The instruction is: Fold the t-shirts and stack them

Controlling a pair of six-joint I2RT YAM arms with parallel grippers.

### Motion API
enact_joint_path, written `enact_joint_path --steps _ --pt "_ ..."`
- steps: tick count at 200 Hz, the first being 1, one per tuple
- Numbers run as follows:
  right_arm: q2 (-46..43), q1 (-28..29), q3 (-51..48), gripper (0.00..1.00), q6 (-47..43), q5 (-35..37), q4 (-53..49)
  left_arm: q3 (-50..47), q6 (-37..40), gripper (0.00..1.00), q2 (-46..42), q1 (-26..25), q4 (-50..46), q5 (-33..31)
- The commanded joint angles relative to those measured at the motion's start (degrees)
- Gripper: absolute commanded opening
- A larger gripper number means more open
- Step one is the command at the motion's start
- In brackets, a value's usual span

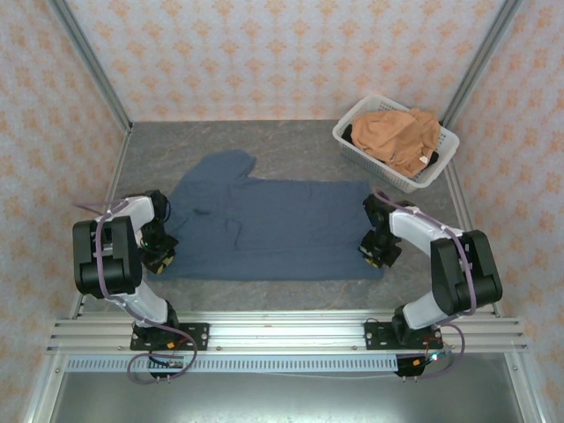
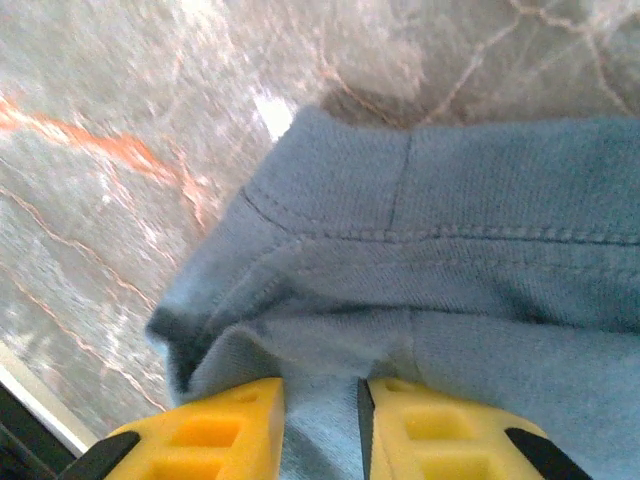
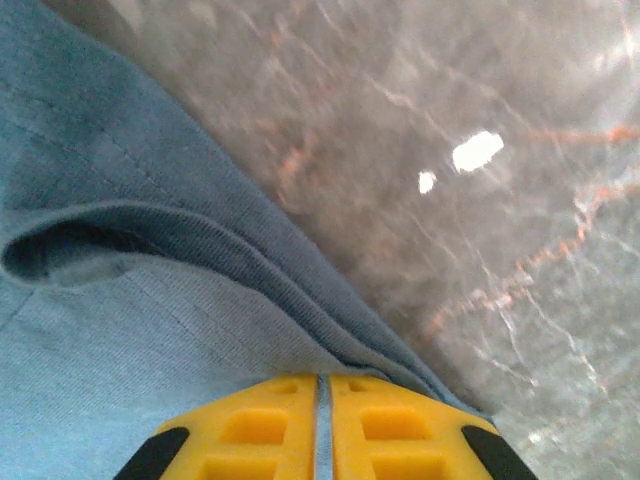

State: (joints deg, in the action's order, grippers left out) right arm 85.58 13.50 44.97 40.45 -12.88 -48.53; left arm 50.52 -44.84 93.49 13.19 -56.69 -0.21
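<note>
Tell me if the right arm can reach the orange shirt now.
Probably not yet: the right gripper is clamped on the blue shirt. Otherwise nothing blocks the way to the orange shirt in the basket.

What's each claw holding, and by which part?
Only the right claw grips the blue t-shirt, by its near-right corner; the left claw is open over its near-left corner, holding nothing.

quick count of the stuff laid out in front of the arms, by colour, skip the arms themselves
blue t-shirt: 1
orange t-shirt: 1
white basket: 1
total: 3
</note>
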Motion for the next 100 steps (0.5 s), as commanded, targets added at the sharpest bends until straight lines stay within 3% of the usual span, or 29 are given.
enact_joint_path --steps 1,21,51,100 --pt "-2.82 0.30 -0.43 0.13 -0.13 1.18 -7.93 1.21 2.64 0.27 -0.96 0.96 -2.05 -8.24" --pt "-5.26 0.36 2.66 0.17 -1.11 1.74 -10.36 4.21 2.52 0.31 -2.91 -0.75 -4.23 -10.03" --pt "-6.91 0.39 8.76 0.30 -3.82 2.19 -8.70 11.49 -0.25 0.39 -7.06 -8.53 -7.12 -11.15" --pt "3.53 0.24 18.20 0.34 -7.77 -3.28 0.17 17.73 -6.00 0.37 0.31 -16.54 2.44 3.98"
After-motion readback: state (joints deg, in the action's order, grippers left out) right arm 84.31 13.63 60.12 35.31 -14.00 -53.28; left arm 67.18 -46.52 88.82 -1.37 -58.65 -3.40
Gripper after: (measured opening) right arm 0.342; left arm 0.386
